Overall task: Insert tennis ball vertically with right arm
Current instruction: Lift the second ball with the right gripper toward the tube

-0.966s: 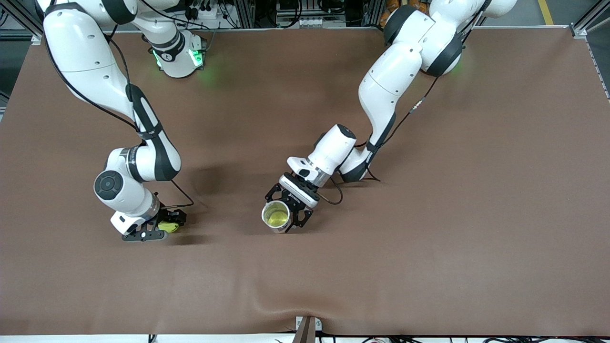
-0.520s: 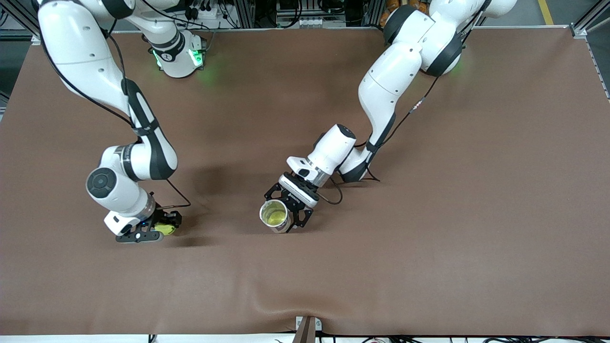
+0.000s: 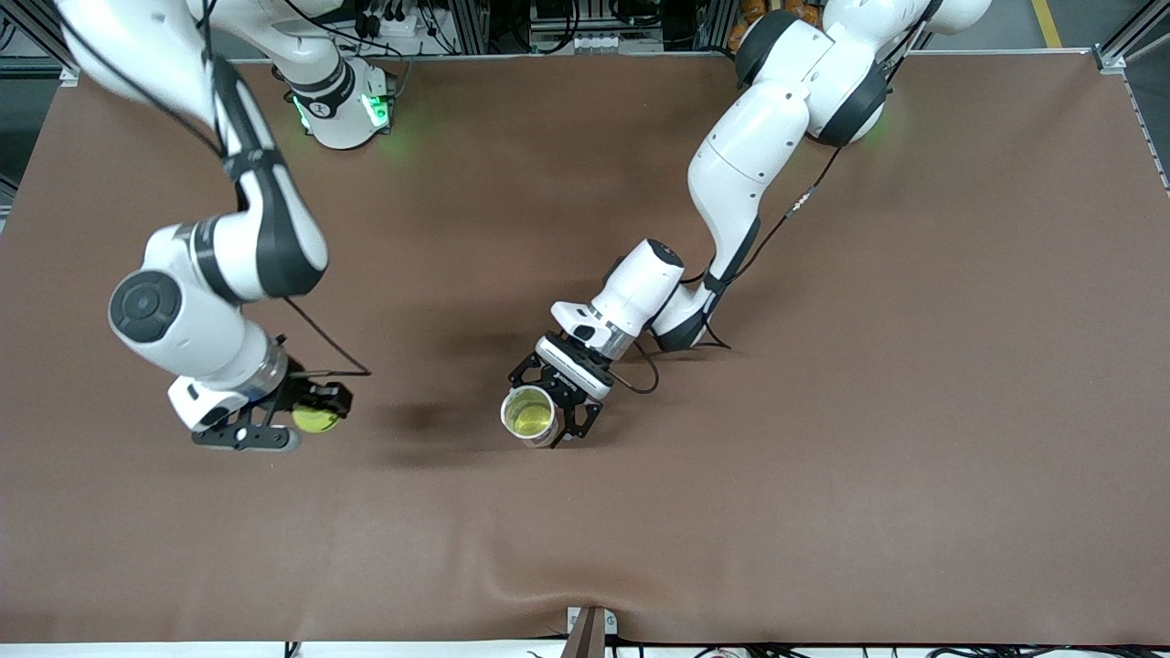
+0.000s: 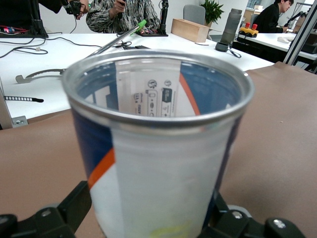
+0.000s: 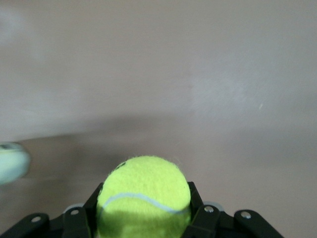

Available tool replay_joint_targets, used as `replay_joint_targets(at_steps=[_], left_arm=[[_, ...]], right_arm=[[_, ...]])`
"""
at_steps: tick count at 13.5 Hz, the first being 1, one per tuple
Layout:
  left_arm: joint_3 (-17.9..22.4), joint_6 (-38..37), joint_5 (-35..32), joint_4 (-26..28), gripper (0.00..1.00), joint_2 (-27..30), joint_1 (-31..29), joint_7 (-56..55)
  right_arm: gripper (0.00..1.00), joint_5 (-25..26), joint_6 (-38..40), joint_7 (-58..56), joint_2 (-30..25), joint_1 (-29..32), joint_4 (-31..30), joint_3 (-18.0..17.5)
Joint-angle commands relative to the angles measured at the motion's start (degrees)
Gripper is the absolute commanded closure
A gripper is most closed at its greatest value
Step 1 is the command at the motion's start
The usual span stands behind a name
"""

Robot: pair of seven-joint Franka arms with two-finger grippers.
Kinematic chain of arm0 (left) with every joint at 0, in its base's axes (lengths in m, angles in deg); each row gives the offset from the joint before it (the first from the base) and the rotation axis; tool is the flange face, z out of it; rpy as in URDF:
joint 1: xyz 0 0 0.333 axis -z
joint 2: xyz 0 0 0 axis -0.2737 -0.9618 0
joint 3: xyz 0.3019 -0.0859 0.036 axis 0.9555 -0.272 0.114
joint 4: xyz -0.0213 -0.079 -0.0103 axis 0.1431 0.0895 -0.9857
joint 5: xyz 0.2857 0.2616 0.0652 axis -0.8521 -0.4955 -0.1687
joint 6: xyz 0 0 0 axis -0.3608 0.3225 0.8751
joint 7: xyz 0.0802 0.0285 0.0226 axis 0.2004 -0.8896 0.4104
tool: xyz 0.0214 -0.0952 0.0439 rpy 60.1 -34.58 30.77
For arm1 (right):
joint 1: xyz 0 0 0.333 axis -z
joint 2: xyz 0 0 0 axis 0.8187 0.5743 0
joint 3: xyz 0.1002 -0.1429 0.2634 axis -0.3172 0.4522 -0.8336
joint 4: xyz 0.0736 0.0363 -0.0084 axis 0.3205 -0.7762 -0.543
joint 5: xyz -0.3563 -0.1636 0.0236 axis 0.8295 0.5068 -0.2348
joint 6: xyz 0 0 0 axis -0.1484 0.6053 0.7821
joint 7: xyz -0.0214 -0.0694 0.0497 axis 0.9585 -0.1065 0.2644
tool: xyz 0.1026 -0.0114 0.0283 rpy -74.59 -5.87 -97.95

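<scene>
A yellow-green tennis ball (image 3: 316, 419) (image 5: 143, 196) hangs above the brown table toward the right arm's end, with my right gripper (image 3: 306, 422) (image 5: 143, 220) shut on it; a finger (image 5: 79, 220) presses each side. An upright open-topped can (image 3: 529, 414) (image 4: 158, 148), white with blue and orange bands, is held in the air above mid-table. My left gripper (image 3: 541, 413) (image 4: 148, 220) holds its lower wall from both sides. Something yellow-green shows inside the can. Ball and can are well apart.
The brown mat (image 3: 823, 411) covers the whole table and has a small ripple at its near edge (image 3: 512, 585). A metal bracket (image 3: 590, 631) sticks up at that edge. The right arm's base (image 3: 343, 110) stands at the back.
My right arm has risen, lifting the tennis ball off the table. The left arm and the can have stayed almost still.
</scene>
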Motion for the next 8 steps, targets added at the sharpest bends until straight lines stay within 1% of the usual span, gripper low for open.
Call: replay_joint_targets(at_steps=[1,2,5,7,8], left_arm=[[3.2,0.4,1.1,-1.6,0.00,-0.6,2.9,-0.3],[3.2,0.4,1.1,-1.6,0.00,-0.6,3.0,-0.3],[3.2,0.4,1.1,-1.6,0.00,-0.6,3.1,-0.3],[3.1,0.4,1.1,-1.6,0.00,-0.6,3.1,-0.3],[3.0,0.4,1.1,-1.6,0.00,-0.6,3.1,-0.3]], right_arm=[[0.76,-0.5,4.0,12.0,0.5,-6.0,5.4,0.0],[0.76,-0.6,4.0,14.1,0.5,-7.3,6.1,0.0],[0.76,-1.2,4.1,15.9,0.5,-7.6,8.0,-0.2],[0.76,-2.0,4.3,19.9,0.5,-9.0,8.7,-0.2],[0.76,-2.0,4.3,23.5,0.5,-10.8,8.9,-0.2]])
